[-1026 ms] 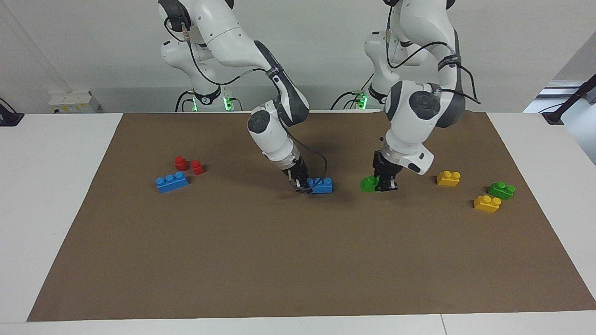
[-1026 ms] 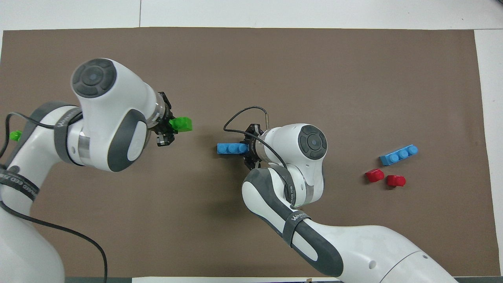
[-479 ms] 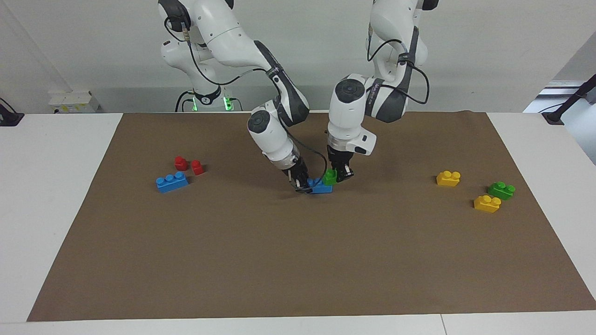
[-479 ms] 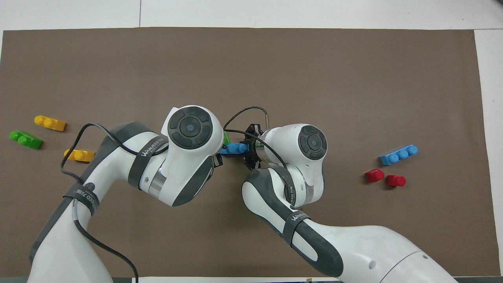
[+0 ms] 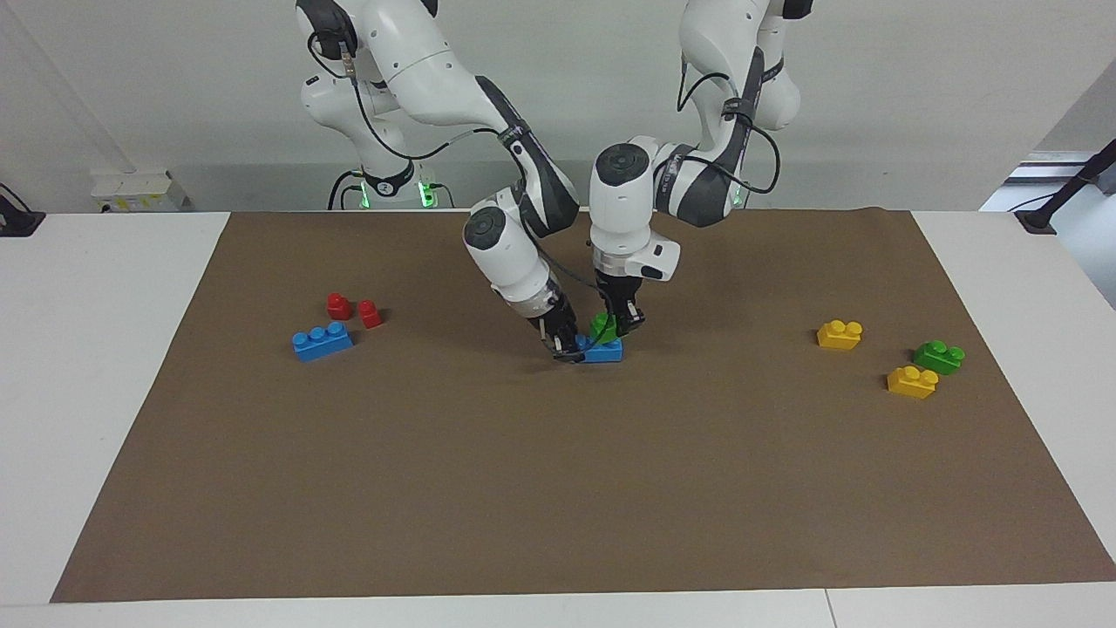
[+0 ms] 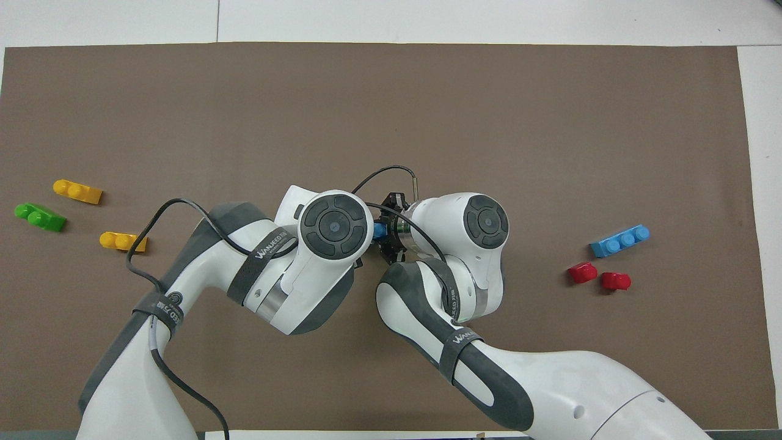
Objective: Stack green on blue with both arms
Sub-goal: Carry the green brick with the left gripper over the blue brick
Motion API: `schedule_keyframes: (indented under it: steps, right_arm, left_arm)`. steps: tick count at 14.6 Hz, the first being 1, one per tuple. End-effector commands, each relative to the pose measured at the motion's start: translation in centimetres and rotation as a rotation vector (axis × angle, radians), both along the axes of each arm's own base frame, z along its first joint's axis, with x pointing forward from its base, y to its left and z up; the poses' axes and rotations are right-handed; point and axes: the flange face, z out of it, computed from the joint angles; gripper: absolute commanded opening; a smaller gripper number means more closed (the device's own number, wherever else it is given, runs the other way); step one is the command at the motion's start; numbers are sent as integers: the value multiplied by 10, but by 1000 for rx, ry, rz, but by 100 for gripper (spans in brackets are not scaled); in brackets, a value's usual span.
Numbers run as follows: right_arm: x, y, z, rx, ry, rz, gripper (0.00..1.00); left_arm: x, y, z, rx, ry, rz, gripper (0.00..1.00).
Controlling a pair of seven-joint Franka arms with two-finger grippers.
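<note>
A blue three-stud brick (image 5: 605, 352) lies on the brown mat (image 5: 558, 488) in the middle of the table. My right gripper (image 5: 568, 348) is shut on its end toward the right arm's side. My left gripper (image 5: 622, 324) is shut on a green two-stud brick (image 5: 601, 327) and holds it just above the blue brick, not yet on it. In the overhead view only a sliver of the blue brick (image 6: 379, 230) shows beside the right gripper (image 6: 385, 231). There the left arm's wrist hides the green brick and the left gripper.
A second blue brick (image 5: 322, 341) and two red pieces (image 5: 338, 305) lie toward the right arm's end. Two yellow bricks (image 5: 840, 334) (image 5: 912, 382) and a second green brick (image 5: 939, 357) lie toward the left arm's end.
My left gripper has carried the green brick from beside the blue brick to just above it. The right gripper and the blue brick have stayed in place.
</note>
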Motion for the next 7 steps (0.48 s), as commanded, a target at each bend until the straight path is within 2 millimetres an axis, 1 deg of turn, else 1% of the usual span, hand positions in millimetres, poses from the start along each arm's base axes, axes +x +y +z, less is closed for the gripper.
schedule_keyframes:
  steps: [1,3,7]
  right_arm:
    - [-4,-16,-20,-17,3,-17,0]
    - [-4,-16,-20,-17,3,-17,0]
    - [-4,-16,-20,-17,3,-18,0]
  left_arm:
    - [2,6,-5,4,-33,17,0]
    - [5,7,-4,11,-56,2,0]
    - [-8,5,-22,32,-39,-24,0]
